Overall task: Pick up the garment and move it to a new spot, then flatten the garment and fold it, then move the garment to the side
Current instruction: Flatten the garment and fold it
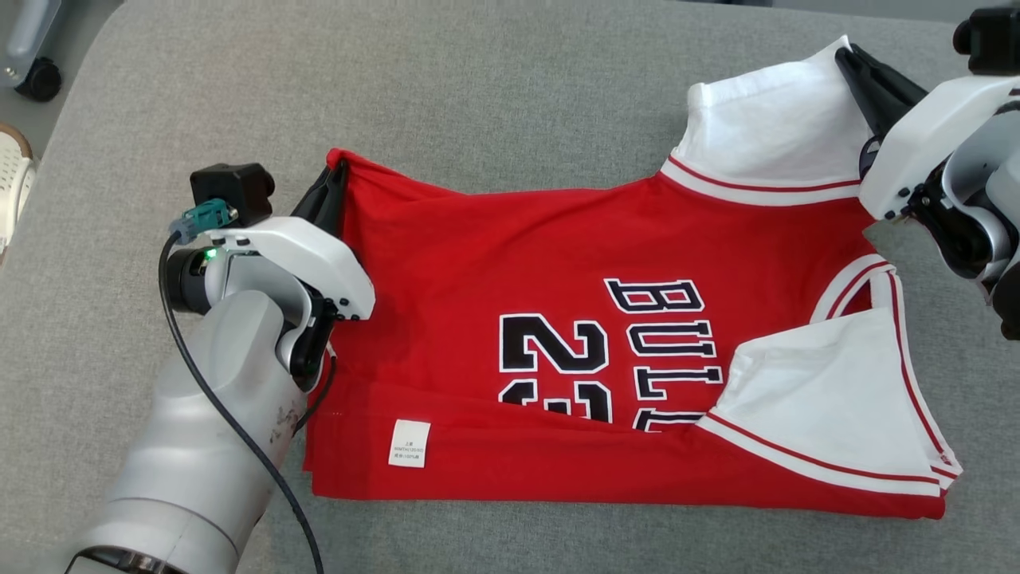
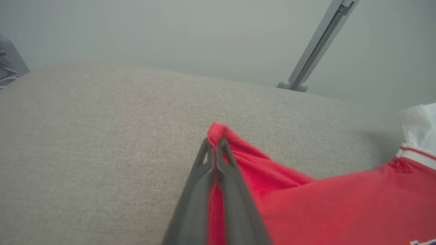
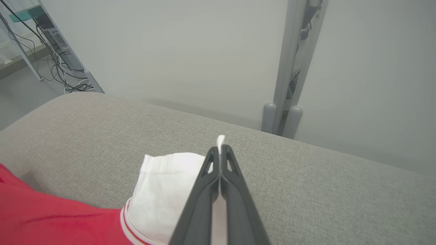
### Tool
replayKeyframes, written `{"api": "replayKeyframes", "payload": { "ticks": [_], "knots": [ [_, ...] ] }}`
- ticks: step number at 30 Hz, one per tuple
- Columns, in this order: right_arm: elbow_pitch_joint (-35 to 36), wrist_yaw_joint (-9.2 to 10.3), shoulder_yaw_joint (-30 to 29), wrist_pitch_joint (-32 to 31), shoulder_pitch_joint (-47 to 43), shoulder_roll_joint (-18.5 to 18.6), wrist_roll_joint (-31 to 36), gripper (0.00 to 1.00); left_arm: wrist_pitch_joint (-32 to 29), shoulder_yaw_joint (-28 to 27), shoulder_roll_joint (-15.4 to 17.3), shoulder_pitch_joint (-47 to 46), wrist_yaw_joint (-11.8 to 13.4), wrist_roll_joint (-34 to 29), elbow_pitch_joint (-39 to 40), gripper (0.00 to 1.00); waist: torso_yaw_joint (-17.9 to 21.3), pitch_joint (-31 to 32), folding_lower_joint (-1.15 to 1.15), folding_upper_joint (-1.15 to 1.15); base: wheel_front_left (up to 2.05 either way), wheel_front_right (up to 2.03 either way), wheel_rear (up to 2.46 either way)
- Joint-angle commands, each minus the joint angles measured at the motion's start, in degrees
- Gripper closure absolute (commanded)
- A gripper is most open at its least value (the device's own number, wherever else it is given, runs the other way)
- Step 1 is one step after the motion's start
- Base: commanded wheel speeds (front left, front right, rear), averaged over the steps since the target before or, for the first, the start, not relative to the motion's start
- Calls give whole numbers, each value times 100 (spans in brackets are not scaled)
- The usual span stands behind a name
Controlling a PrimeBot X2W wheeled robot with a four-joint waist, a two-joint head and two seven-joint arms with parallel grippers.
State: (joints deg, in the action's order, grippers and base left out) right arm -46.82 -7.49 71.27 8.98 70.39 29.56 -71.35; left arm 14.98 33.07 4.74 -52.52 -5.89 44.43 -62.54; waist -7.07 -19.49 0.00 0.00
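I see the left gripper [image 1: 338, 171] pressed together on the far left corner of the garment [image 1: 558, 263], a red jersey lying mostly flat on the grey upholstered surface [image 1: 494, 80], collar end toward my right. The right gripper [image 1: 846, 57] is pinching the tip of the far white sleeve [image 1: 765, 127] and that corner sits a bit raised. The near white sleeve [image 1: 837, 406] lies on top of the red body. The near edge of the jersey is folded over, covering the lower part of the print. In the left wrist view the left gripper [image 2: 215, 142] has a red fold poking out past the closed fingertips and the garment [image 2: 323, 204] trails off to the right; a slanted grey post [image 2: 316, 44] stands behind. In the right wrist view the right gripper [image 3: 220, 150] has a sliver of white cloth sticking out between its tips; a computer tower with cables [image 3: 54, 41] and a grey upright post [image 3: 289, 68] are behind. The head view alone gives the writing: black letters "BULL", a "2" and a half-hidden second digit. White care label [image 1: 409, 443] on the fold, print too small to read.
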Motion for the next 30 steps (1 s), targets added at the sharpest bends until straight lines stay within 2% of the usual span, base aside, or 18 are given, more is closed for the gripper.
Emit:
{"api": "replayKeyframes", "payload": {
  "ticks": [1, 17, 30],
  "knots": [
    [57, -2, 32, 69, -92, 61, -35, 100, 26, -34, 70, 69, 35, -57, 27, 100, 18, 62, 0, 0, 0, 0, 0],
    [900, -2, 164, 427, -1066, 575, -253, 100, 26, -127, 310, 1041, 196, -623, 605, 100, 74, 735, 0, 0, 0, 0, 0],
    [1525, -2, 186, 522, -1935, 861, -269, 100, -29, -249, 396, 1839, 92, -422, 882, 100, 153, 1320, 0, 0, 0, 0, 0]
  ]
}}
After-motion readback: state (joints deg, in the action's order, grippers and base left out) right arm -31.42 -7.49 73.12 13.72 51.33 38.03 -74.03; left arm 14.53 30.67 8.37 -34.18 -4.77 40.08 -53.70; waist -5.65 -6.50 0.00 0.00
